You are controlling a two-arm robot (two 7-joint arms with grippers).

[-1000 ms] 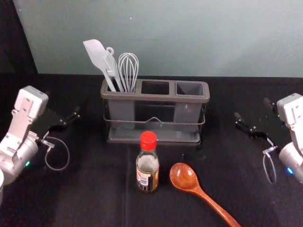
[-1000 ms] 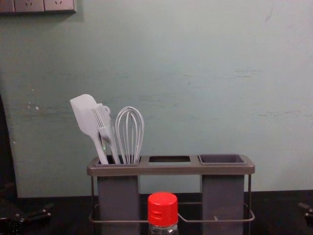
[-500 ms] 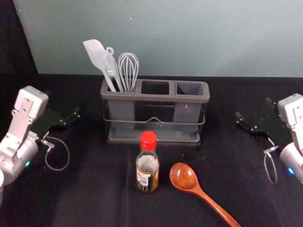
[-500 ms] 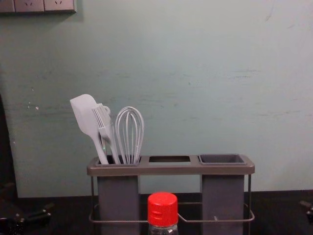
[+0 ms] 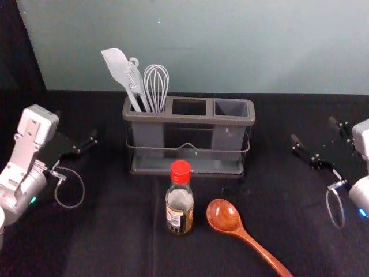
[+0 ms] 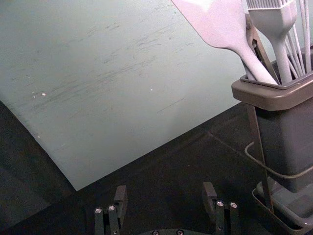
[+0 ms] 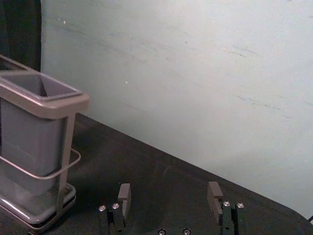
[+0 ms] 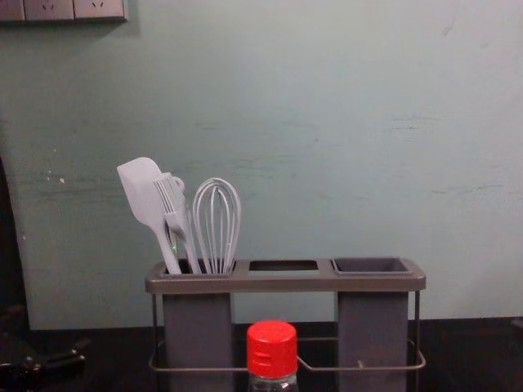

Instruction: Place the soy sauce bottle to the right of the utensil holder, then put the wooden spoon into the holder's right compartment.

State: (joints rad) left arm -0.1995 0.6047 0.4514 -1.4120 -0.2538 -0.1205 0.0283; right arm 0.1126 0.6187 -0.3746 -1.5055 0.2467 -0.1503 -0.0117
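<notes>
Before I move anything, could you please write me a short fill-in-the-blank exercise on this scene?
The cap of the soy sauce bottle is coloured ____.
The wooden spoon lies to the ____ of the bottle.
The whisk stands in the utensil holder, at its ____ end.
The left gripper and right gripper are both ____.

Missing words: red; right; left; open.

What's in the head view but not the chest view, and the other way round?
Head view: the shiny brown wooden spoon, and the label on the see-through soy sauce bottle.
Chest view: square wall sockets.
Both: the grey utensil holder, white wire whisk, white spatula, bottle's red cap.
The open black left pincer and right pincer are at the sides.
</notes>
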